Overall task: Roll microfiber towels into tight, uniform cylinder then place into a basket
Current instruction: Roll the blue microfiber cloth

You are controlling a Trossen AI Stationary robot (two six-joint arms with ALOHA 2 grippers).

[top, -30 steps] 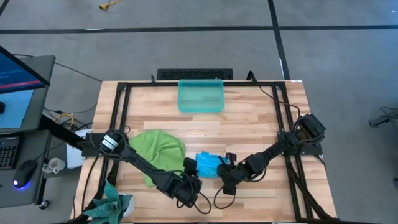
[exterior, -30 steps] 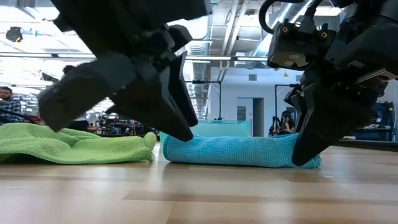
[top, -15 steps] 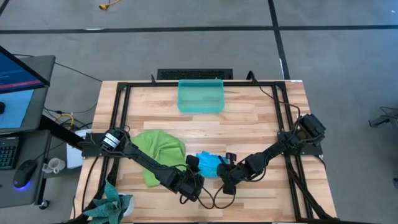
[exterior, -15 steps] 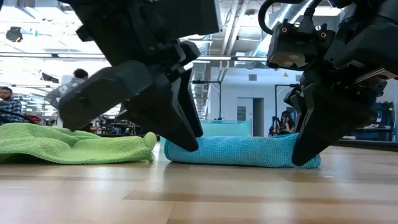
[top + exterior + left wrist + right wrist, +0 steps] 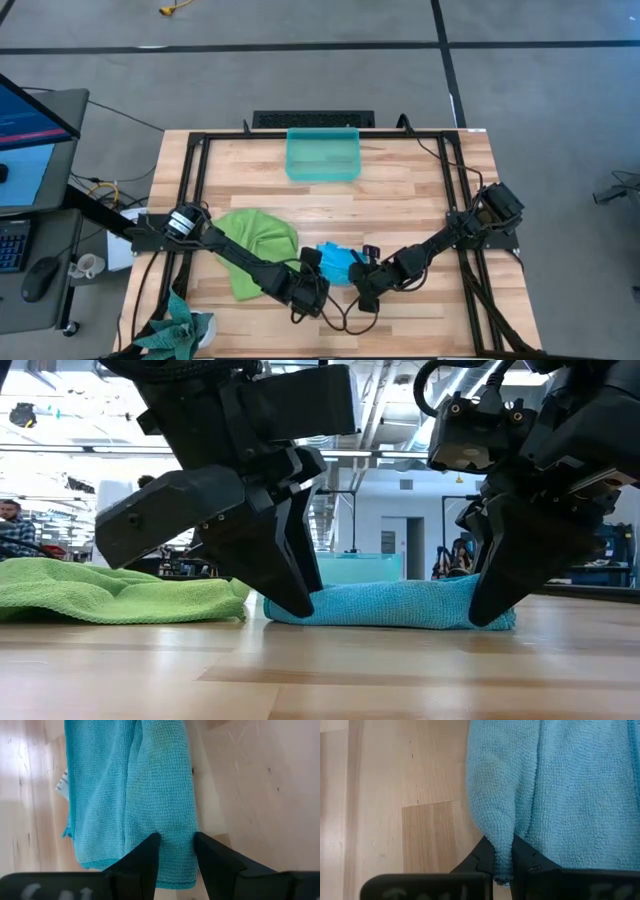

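The blue microfiber towel (image 5: pixel 335 262) lies folded into a long flat bundle on the wooden table near its front edge, shown end to end in the low view (image 5: pixel 390 603). My left gripper (image 5: pixel 176 851) is part open at its left end and my right gripper (image 5: pixel 502 862) is shut on its right end. The green towel (image 5: pixel 258 245) lies crumpled on the table just left of the blue one. Near the far edge, in the middle, stands the teal basket (image 5: pixel 322 170). My left gripper has a thick rolled fold at the blue towel's left end (image 5: pixel 175 827) between its two fingers, which slant down and lie along it. The towel rests on the table. My right gripper pinches a thin raised fold at the towel's right end (image 5: pixel 501 845) between its two fingers, slanting down from the near right. That end also stays on the table (image 5: pixel 500 618).
A teal-leaved plant stands at the near left corner. Black frame rails (image 5: pixel 195 200) run along the table's left, right and far sides. Bare wood lies between the towels and the basket. People (image 5: pixel 12 525) show in the room beyond.
My left arm has swung its wrist toward the table's far edge and the blue towel and turned about its fingers, whose tips have stayed at the towel's left end. The towel has kept its place on the table.
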